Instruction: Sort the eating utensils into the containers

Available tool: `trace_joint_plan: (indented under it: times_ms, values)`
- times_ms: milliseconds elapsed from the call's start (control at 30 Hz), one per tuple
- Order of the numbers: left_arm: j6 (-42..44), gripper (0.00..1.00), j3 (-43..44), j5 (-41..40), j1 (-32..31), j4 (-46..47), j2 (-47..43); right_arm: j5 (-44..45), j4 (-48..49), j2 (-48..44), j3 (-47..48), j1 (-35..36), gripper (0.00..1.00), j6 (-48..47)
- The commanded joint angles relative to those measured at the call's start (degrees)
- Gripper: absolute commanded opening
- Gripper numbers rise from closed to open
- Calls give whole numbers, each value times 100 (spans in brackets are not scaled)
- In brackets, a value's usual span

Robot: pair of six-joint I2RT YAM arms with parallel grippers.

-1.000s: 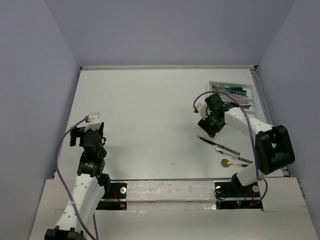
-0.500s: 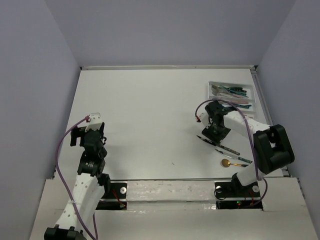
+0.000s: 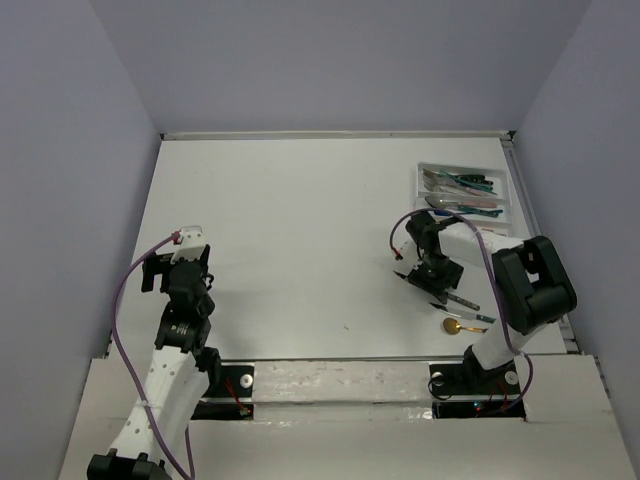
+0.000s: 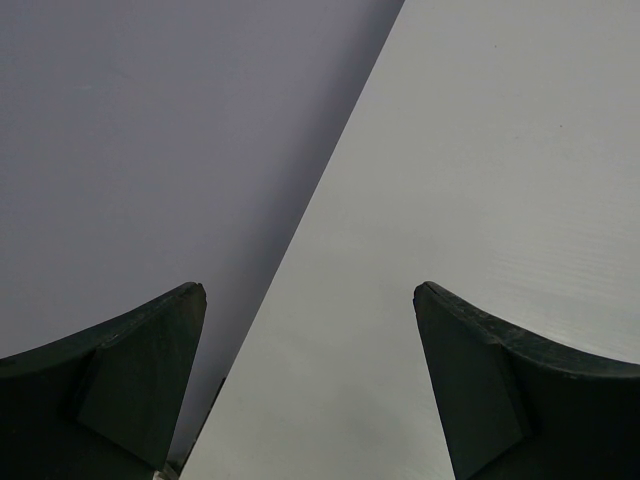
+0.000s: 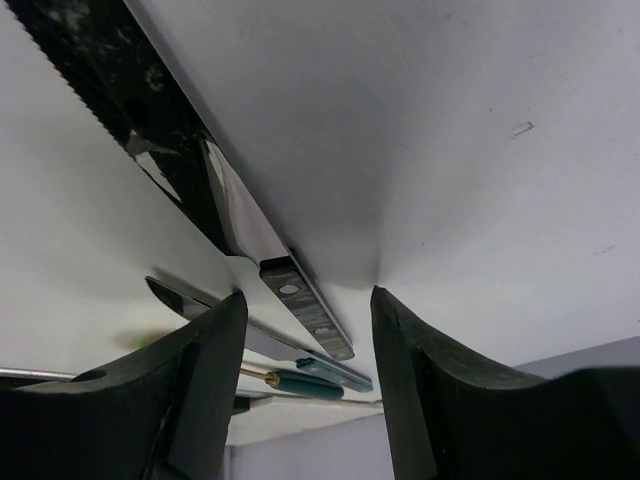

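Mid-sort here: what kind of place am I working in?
Probably a lab test cell, not a kitchen: plain white table, blank walls on three sides, one small cutlery tray.

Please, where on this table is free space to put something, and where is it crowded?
Bare: the wide middle of the table, between the left fingers and the right fingers, and the far strip left of the tray. Crowded: near right, around knife, gold spoon and teal-handled utensil.

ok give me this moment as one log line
left hand: open, above table | right hand: open, straddling black-handled knife | gold spoon, teal-handled utensil: loose on table | tray: partly filled
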Motion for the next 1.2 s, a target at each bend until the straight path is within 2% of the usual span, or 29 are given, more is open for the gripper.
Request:
trace_joint_plan:
  times_ms: [0, 33, 133, 167, 233, 300, 333, 800, 967, 1167]
  values:
    - [5, 99, -51, -200, -43, 331, -70, 67, 344, 612, -49, 5, 54, -115]
    - [14, 99, -51, -209, -51, 331, -70, 76, 344, 744, -23, 5, 52, -115]
    - [14, 99, -51, -200, -51, 331, -87, 15, 405, 772, 101, 5, 36, -168]
    - [14, 99, -60, -209, -60, 331, -88, 23, 449, 754, 127, 5, 28, -177]
    - [14, 99, -60, -218, -60, 331, -96, 111, 528, 745, 188, 5, 23, -177]
    - [14, 99, -60, -226, -60, 331, -105, 199, 538, 789, 250, 5, 11, -168]
    - [14, 99, -69, -218, -69, 339, -105, 260, 555, 806, 294, 57, 0, -168]
    - [23, 99, -77, -253, -69, 357, -105, 252, 1293, 78, 391, 954, 0, -721]
    - [31, 99, -77, -262, -69, 374, -105, 559, 1215, 7, 575, 1121, 0, -1029]
    - [31, 99, -86, -270, -69, 374, -105, 507, 1056, -55, 812, 1236, 0, -1267]
